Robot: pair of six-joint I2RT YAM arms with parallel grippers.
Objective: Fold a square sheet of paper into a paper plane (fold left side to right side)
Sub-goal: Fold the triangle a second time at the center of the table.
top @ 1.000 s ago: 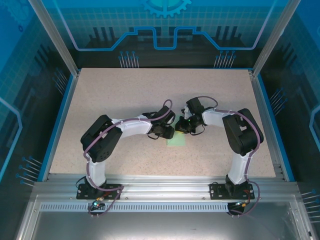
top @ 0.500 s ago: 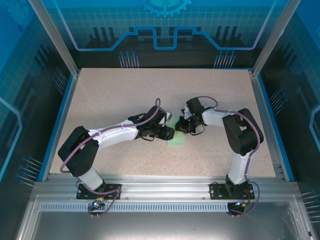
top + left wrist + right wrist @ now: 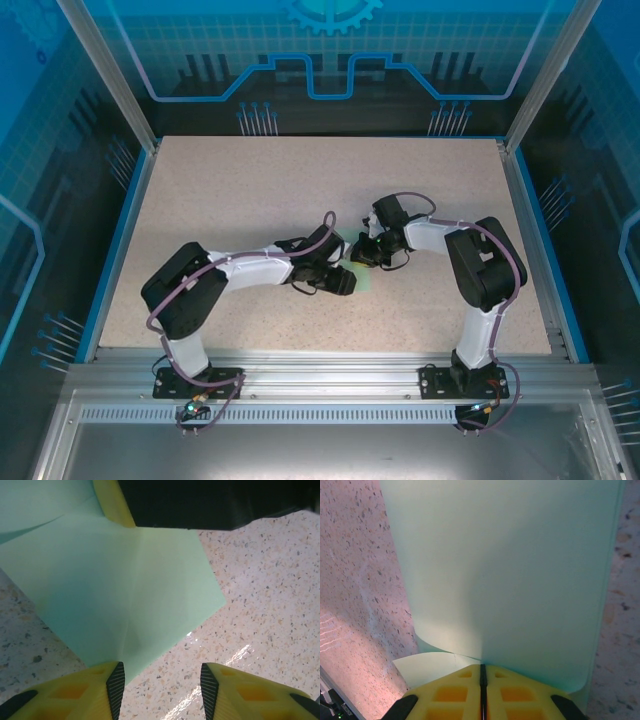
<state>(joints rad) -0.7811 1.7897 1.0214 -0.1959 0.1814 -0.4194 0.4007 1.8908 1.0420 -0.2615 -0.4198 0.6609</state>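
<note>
In the top view the table lay open on the left, its blue rim well apart from the arms; the left gripper sat at the centre, its 2 jaws spread, 1 pad just beside a corner of the square sheet of paper; a faint crease ran lengthwise toward that corner; further right, the right gripper pinched the sheet's curled edge, jaws pressed together; bare tabletop lay beyond.

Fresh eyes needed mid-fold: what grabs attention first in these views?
The pale mint-green sheet stands out at the centre of the speckled table. The right end effector is pinched shut on its curled-up edge. The left end effector hovers open over one corner.
</note>
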